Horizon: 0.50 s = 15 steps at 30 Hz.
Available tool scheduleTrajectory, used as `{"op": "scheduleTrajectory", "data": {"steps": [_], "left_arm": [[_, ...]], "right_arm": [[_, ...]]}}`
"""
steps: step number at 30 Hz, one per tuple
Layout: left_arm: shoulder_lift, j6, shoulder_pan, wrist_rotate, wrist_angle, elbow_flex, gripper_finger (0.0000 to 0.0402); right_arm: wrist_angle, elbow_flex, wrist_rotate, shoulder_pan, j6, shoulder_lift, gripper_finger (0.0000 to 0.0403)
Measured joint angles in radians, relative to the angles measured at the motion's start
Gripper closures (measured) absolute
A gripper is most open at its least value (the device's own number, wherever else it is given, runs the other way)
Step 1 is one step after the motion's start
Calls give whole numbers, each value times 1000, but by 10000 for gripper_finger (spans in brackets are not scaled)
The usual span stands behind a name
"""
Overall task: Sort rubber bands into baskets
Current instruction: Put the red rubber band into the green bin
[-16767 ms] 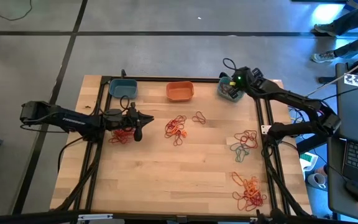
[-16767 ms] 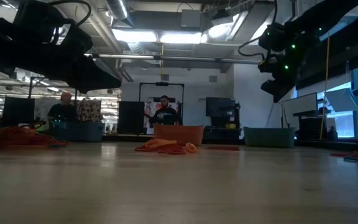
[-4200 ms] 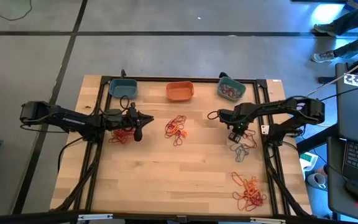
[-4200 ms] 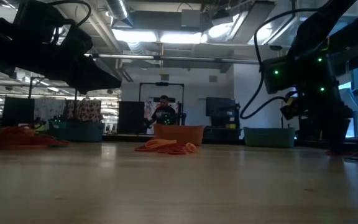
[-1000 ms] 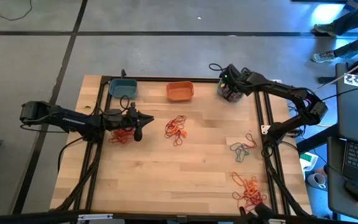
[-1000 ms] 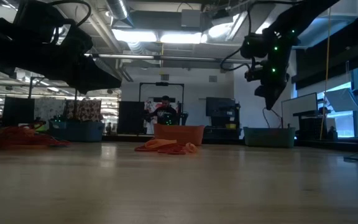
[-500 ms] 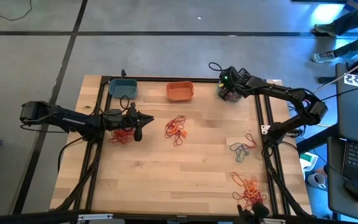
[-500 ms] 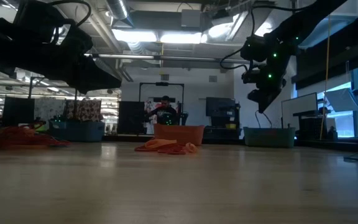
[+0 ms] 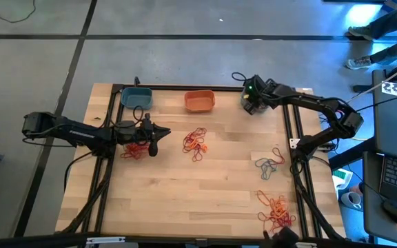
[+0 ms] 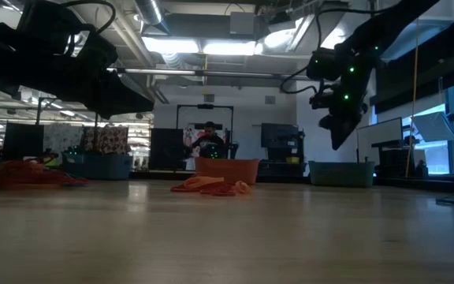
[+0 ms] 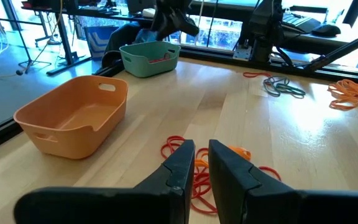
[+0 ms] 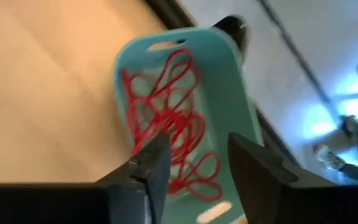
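Rubber bands in red (image 12: pixel 173 134) lie tangled inside the teal basket (image 12: pixel 225 93) at the far right corner of the wooden surface (image 9: pixel 205 200), directly under the right end effector (image 12: pixel 194 155), which hangs above that basket with its fingers spread and nothing between them. In the high view that basket is mostly hidden under the right end effector (image 9: pixel 252 102).

There are three baskets along the far edge: a blue one (image 9: pixel 136 97) on the left, an orange one (image 9: pixel 199 100) in the middle, and the teal one on the right.

Four loose clusters of bands remain on the surface: a red pile (image 9: pixel 135 149) beside the left end effector (image 9: pixel 151 146), a red and orange pile (image 9: pixel 195 142) near the middle, a mixed red and grey-teal group (image 9: pixel 269 163) toward the right edge, and an orange pile (image 9: pixel 276 209) at the near right corner.

The left end effector (image 11: pixel 202 163) hovers low over the surface with its fingers nearly pressed together, gripping nothing, the red and orange bands (image 11: pixel 219 168) lying just beyond its tips
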Motion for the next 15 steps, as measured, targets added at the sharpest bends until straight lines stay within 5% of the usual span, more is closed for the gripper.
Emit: {"op": "scheduleTrajectory", "data": {"steps": [6,15], "left_arm": [[0,0,0,0,0,0,356],[0,-1,0,0,0,0,356]], "right_arm": [[-119,14,-108,12,43,-59,230],[-261,15,-114,150,125,-196,233]]}}
